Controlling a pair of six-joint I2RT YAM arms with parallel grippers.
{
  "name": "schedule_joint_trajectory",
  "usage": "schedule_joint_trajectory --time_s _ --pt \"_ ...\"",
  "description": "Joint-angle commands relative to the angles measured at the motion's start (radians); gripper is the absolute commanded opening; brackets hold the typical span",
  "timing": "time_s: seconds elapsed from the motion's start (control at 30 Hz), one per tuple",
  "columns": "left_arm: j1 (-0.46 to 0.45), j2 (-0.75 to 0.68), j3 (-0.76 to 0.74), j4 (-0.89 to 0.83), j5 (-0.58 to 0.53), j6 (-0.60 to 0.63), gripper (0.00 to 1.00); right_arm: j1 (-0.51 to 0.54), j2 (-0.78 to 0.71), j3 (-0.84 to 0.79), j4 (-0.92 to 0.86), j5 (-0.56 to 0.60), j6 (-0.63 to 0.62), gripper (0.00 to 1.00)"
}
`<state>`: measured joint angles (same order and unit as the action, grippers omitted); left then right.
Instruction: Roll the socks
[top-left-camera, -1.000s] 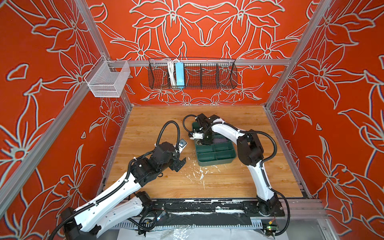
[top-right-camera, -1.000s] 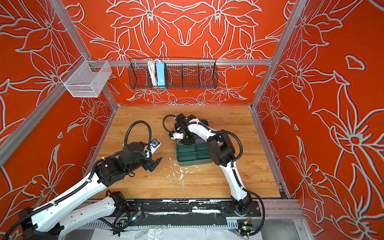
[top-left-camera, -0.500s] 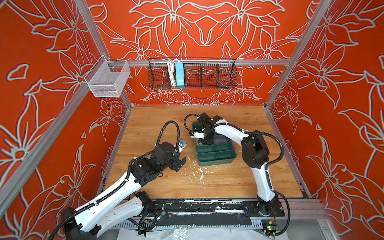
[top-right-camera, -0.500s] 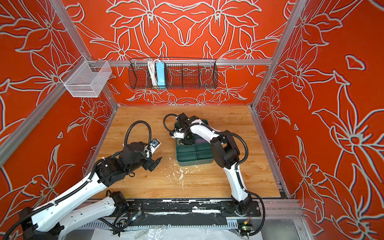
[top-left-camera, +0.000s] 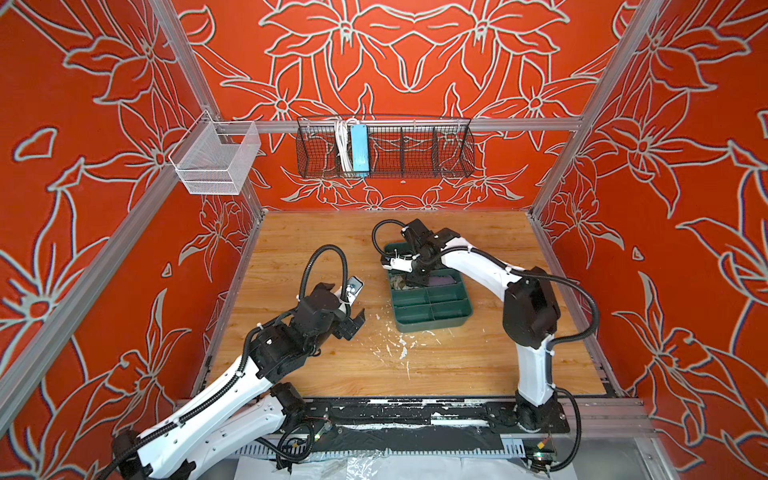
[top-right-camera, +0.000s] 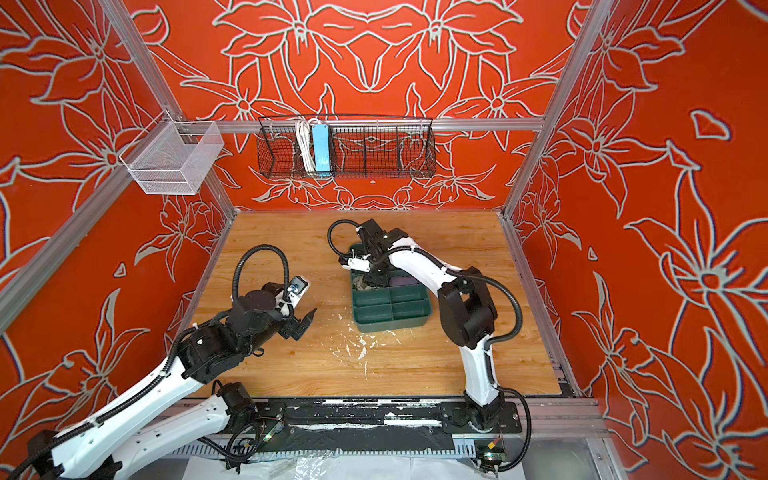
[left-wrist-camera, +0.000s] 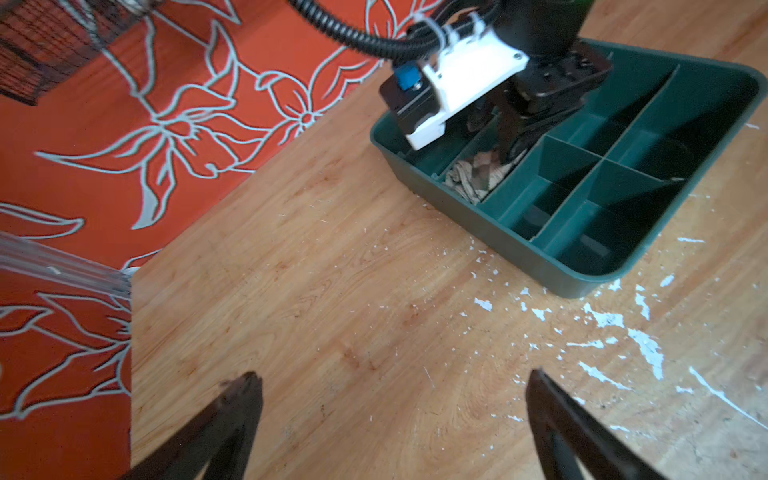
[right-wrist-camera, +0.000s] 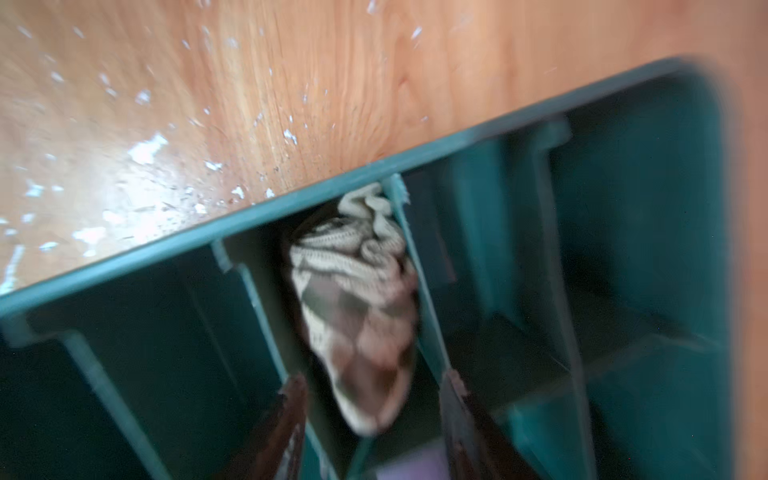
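Observation:
The beige argyle sock (right-wrist-camera: 357, 299) lies bunched in a narrow compartment of the green tray (right-wrist-camera: 291, 199); it also shows in both top views (top-left-camera: 398, 282) (top-right-camera: 360, 283) and in the left wrist view (left-wrist-camera: 473, 174). My right gripper (right-wrist-camera: 374, 378) hovers just over it, open, one finger on each side and neither touching the fabric. The purple sock (top-left-camera: 440, 281) (top-right-camera: 401, 281) sits in the neighbouring compartment, a sliver of it (right-wrist-camera: 415, 463) showing near the right fingers. My left gripper (left-wrist-camera: 392, 376) (top-left-camera: 353, 326) is open and empty above bare wood, left of the tray.
The tray's (top-left-camera: 436, 326) front compartments look empty. White flecks (top-left-camera: 401, 347) litter the wooden floor in front of it. A black wire basket (top-left-camera: 384, 147) and a white mesh basket (top-left-camera: 216, 160) hang on the red walls enclosing the floor.
My right gripper has opened and let go of the beige sock, which now rests in the tray compartment; the right elbow has shifted to the right. The left arm has shifted slightly to the left.

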<state>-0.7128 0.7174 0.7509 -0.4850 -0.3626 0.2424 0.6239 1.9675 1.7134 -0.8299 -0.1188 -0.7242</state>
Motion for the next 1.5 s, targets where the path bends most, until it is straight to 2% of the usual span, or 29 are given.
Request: schedule_joint_trajectory --time_s 0.0,0.13,0.2,0.27,0.3,0.33,0.43,0.47,0.53,0.6,0.67,0.8,0.87,0.93,1.13,1.33,1.47 --pt "0.003 -0.074 -0.035 0.077 -0.088 -0.006 0.97 -0.001 -0.163 -0.045 0.104 0.007 0.044 0.54" --pt "0.003 -0.147 -0.078 0.125 -0.094 -0.010 0.97 -0.035 -0.373 -0.184 0.307 0.063 0.173 0.56" --pt "0.003 -0.172 -0.090 0.147 -0.098 -0.021 0.97 -0.038 -0.479 -0.275 0.438 0.183 0.303 0.62" --pt "0.004 -0.194 -0.106 0.176 -0.107 -0.040 0.97 -0.045 -0.595 -0.366 0.533 0.317 0.494 0.75" --pt "0.004 -0.198 -0.113 0.191 -0.114 -0.050 0.97 -0.054 -0.647 -0.412 0.563 0.343 0.565 0.82" --pt "0.004 -0.202 -0.122 0.210 -0.128 -0.070 0.97 -0.075 -0.718 -0.470 0.589 0.326 0.643 0.83" --pt "0.004 -0.184 -0.125 0.223 -0.172 -0.149 0.97 -0.163 -0.869 -0.654 0.664 0.129 0.831 0.79" --pt "0.005 -0.175 -0.123 0.219 -0.188 -0.184 0.97 -0.186 -0.907 -0.708 0.680 0.096 0.884 0.76" --pt "0.006 -0.159 -0.125 0.216 -0.162 -0.214 0.97 -0.214 -0.937 -0.769 0.651 0.103 0.961 0.73" --pt "0.014 -0.130 -0.121 0.201 -0.130 -0.241 0.97 -0.231 -0.925 -0.790 0.577 0.177 1.015 0.72" --pt "0.035 -0.078 -0.113 0.176 -0.116 -0.270 0.97 -0.264 -0.875 -0.793 0.488 0.233 1.054 0.77" --pt "0.072 0.024 -0.087 0.117 -0.116 -0.306 0.97 -0.318 -0.748 -0.777 0.426 0.134 1.076 0.78" --pt "0.079 0.060 -0.079 0.104 -0.133 -0.319 0.97 -0.320 -0.681 -0.761 0.434 0.045 1.049 0.74" --pt "0.082 0.072 -0.077 0.100 -0.140 -0.318 0.97 -0.319 -0.628 -0.747 0.441 0.004 1.033 0.72" --pt "0.088 0.056 -0.097 0.117 -0.139 -0.303 0.97 -0.319 -0.516 -0.736 0.479 0.112 1.034 0.64" --pt "0.090 0.049 -0.118 0.128 -0.138 -0.258 0.97 -0.319 -0.430 -0.703 0.532 0.096 1.046 0.53" --pt "0.090 0.033 -0.141 0.149 -0.162 -0.240 0.97 -0.319 -0.396 -0.694 0.572 0.075 1.064 0.39"
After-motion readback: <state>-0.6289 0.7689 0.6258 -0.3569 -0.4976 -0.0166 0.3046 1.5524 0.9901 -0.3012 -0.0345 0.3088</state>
